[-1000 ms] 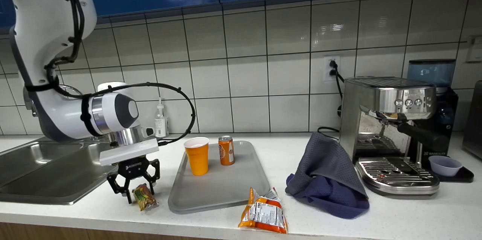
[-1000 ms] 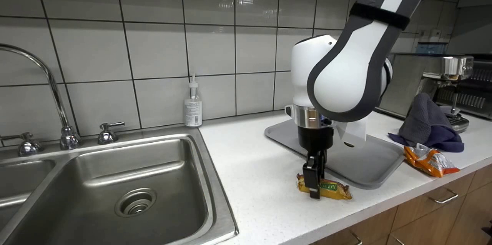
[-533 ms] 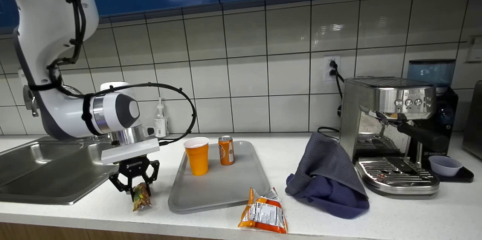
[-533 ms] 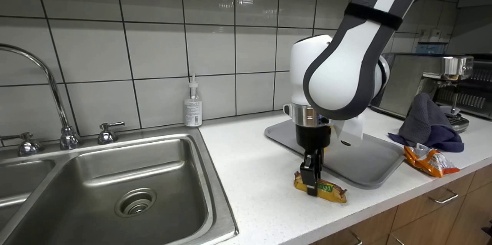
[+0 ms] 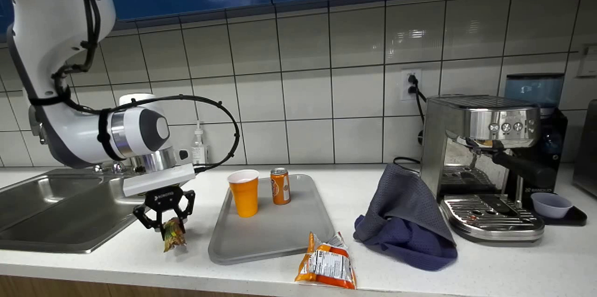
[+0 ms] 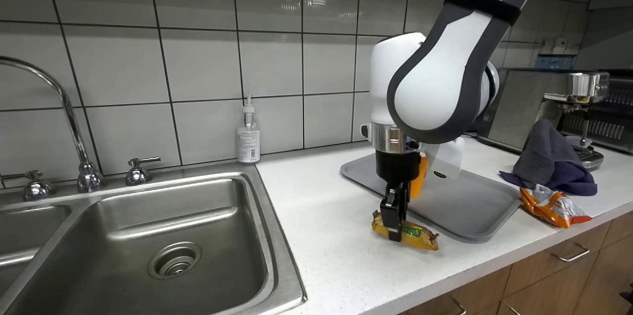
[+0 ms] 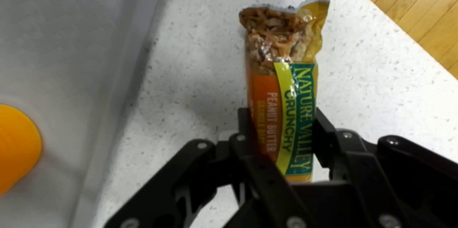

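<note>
Gripper [image 7: 282, 127] clamped on bar [image 7: 284, 85], probably just off counter [image 6: 316, 236]

Wrist view: jaws pressed to the bar's long sides, label up, hold off-centre; the longer end sticks out toward the counter's front edge. Change in the last second: jaws have narrowed, bar has swung round between them, and now both sit a touch higher in both exterior views. Faint shade under the bar [image 5: 173, 236] in an exterior view too, so I'd judge it clear of the surface, thin gap, hard to be sure. What it means: grasp looks taken, bar seems carried rather than resting, so where it sits is now up to the gripper.

Outward: bar is over the counter, between sink [image 6: 123, 236] and tray [image 5: 275, 236], apart from both. On the tray, orange cup [image 5: 245, 199] and can [image 5: 280, 186], both upright, unmoved. Bag [image 5: 328, 262] lies at the tray's front corner; touching or not, can't tell from here. Past that, towel [image 5: 406, 222] in a crumpled heap beside the coffee machine [image 5: 480, 120]. Soap bottle [image 6: 248, 139] stands at the back, by the sink's corner.
</note>
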